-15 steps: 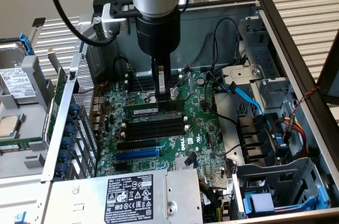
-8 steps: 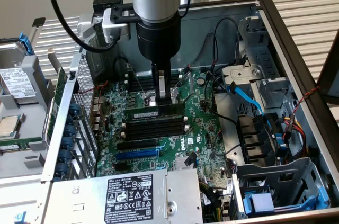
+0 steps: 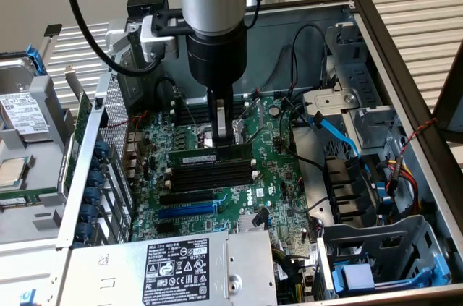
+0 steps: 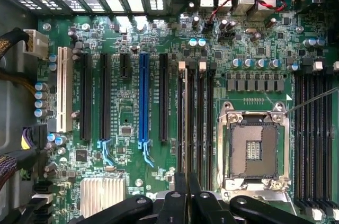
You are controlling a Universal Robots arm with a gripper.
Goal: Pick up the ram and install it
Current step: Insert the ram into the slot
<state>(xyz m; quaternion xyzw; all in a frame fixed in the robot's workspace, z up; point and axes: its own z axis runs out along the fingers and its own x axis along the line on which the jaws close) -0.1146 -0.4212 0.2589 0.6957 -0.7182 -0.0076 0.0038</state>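
The ram (image 3: 195, 155) is a thin green stick with a white label. It stands on edge along the far side of the black memory slots (image 3: 213, 173) on the motherboard, inside the open computer case. My gripper (image 3: 220, 142) comes straight down onto the middle of the ram's upper edge. Its fingers are shut on that edge. From the wrist, the black fingers (image 4: 179, 195) are closed together in line with one of the long memory slots (image 4: 198, 123).
An empty CPU socket (image 4: 254, 150) lies just beside the slots. A blue expansion slot (image 3: 187, 210) and the power supply (image 3: 181, 266) sit nearer the camera. Cables and a drive cage (image 3: 362, 197) crowd the exterior view's right. Case walls ring the board.
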